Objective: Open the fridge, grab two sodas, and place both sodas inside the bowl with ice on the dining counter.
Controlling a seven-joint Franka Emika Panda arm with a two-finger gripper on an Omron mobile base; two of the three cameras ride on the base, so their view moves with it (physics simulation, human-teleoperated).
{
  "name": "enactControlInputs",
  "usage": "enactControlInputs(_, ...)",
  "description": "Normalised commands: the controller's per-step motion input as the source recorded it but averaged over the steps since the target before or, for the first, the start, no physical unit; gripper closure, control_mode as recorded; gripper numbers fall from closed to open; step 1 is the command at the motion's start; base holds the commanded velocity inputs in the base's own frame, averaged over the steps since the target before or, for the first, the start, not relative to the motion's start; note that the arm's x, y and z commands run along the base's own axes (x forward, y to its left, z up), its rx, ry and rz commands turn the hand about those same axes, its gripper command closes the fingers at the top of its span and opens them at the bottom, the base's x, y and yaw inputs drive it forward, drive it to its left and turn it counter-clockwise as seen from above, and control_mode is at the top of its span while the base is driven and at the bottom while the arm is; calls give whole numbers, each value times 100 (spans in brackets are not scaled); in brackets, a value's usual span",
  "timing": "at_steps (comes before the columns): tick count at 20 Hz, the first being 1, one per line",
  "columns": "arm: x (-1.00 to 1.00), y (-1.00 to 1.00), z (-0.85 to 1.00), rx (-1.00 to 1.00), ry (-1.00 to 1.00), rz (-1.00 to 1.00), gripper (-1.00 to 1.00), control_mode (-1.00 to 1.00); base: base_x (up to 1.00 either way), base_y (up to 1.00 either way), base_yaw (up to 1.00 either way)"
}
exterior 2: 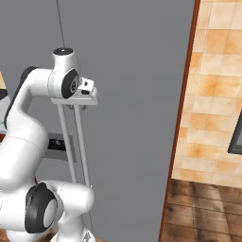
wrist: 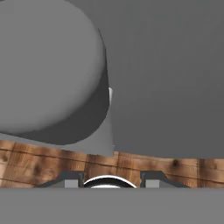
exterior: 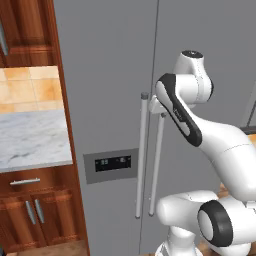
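**kitchenlurker:** While I'm standing behind the base, the fridge (exterior: 115,75) is basically a flat matte grey wall, both doors shut, with a thin dark seam running down between them. Two long, round, pale bar handles (exterior: 141,155) hang side by side along that seam, and a dark rectangular dispenser panel (exterior: 111,164) in a lighter grey frame sits on the left door.

**botwatcher_9:** Where's the hand?

**kitchenlurker:** Right at the top end of the handles. The glossy white arm (exterior: 220,145), with its black joint bands, bends up and over, and the gripper (exterior 2: 87,88) sits over the separate top ends of the bars. From the hand's own camera a fat, smooth grey cylinder end (wrist: 48,65) looms huge, with the plain fridge face beside it and knotty brown plank flooring (wrist: 166,168) below.

**botwatcher_9:** Jaws clamped on it?

**kitchenlurker:** They're not drawn in all the way, but I can't tell from here whether they really have the bar or are just pressed beside it.

**botwatcher_9:** And around it?

**kitchenlurker:** Reddish-brown wood cabinets (exterior: 35,210) with slim metal pulls to the left, topped by a veined white-grey marble counter (exterior: 30,137) and glossy tan tiles (exterior: 30,87). Same tile sits right of the fridge, behind a wood edge strip.
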Motion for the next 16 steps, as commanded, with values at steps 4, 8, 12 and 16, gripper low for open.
enactControlInputs(4,-1,0,0,0,0,0,-100,100,-24,1,0)
enactControlInputs(8,0,0,0,0,0,0,-100,100,-56,16,0)
enactControlInputs(12,0,0,0,0,0,0,-100,100,-46,40,0)
enactControlInputs(16,0,0,0,0,0,0,-100,100,-54,28,-5)
